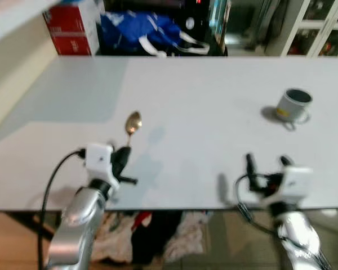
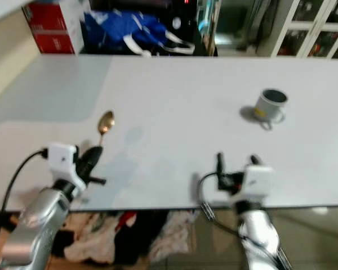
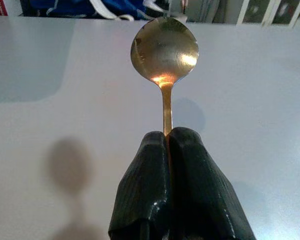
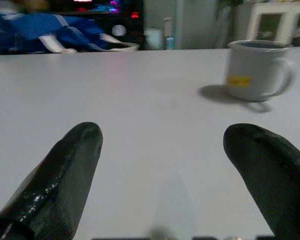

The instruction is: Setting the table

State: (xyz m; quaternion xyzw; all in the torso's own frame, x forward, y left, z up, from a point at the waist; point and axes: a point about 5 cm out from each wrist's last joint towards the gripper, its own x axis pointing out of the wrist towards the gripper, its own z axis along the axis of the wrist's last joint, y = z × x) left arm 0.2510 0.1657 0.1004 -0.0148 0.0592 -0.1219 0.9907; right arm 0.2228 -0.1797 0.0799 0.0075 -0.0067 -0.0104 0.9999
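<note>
White table stretches before us. Our left gripper pinches a shiny gold spoon by its handle, above the table near its front edge. Our right gripper is spread wide, holding nothing. Far right stands a grey mug; its wrist view shows a yellow label.

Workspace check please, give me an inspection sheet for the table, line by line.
Surface: white table, bare apart from the mug.
Job's things: gold spoon held above the table; grey mug upright, far right.
Clutter: nothing seen on the table.
Grippers: left claw shut on the spoon's handle; right claw open, over the near edge.
Cables: black cable at left wrist.
Surroundings: blue bag, red box behind; clothes under the table.
</note>
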